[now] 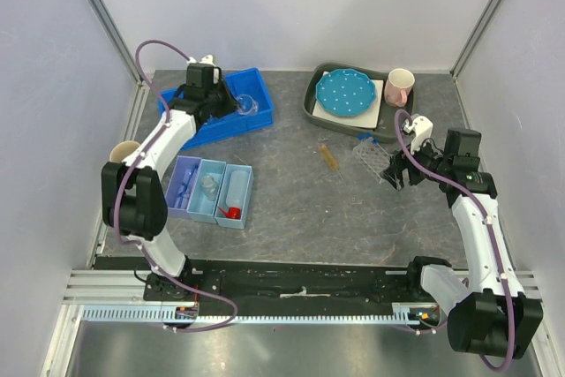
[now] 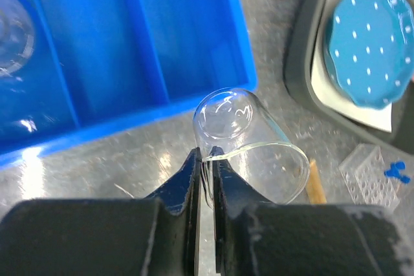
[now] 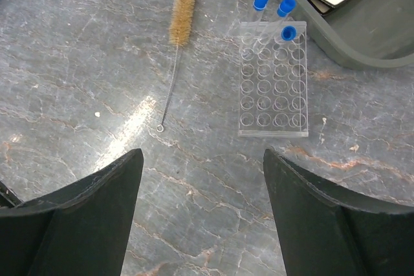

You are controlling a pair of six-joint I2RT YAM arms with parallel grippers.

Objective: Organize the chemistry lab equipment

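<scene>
- Your left gripper (image 2: pixel 206 159) has its jaws almost together, pinching the rim wall of a clear beaker (image 2: pixel 249 140); the beaker lies tilted in the grip, base toward the corner of the blue bin (image 2: pixel 149 43)
- Another glass piece (image 2: pixel 13 37) sits inside that bin; the dotted plate (image 2: pixel 372 40) lies off to the side
- Your right gripper (image 3: pixel 202 156) has its jaws spread wide, holding nothing, over the table (image 3: pixel 77 63)
- Ahead of it lies the rack (image 3: pixel 272 79), three blue-capped tubes (image 3: pixel 288 31) at its far end; the brush (image 3: pixel 182 8) lies near, apart from the rack
</scene>
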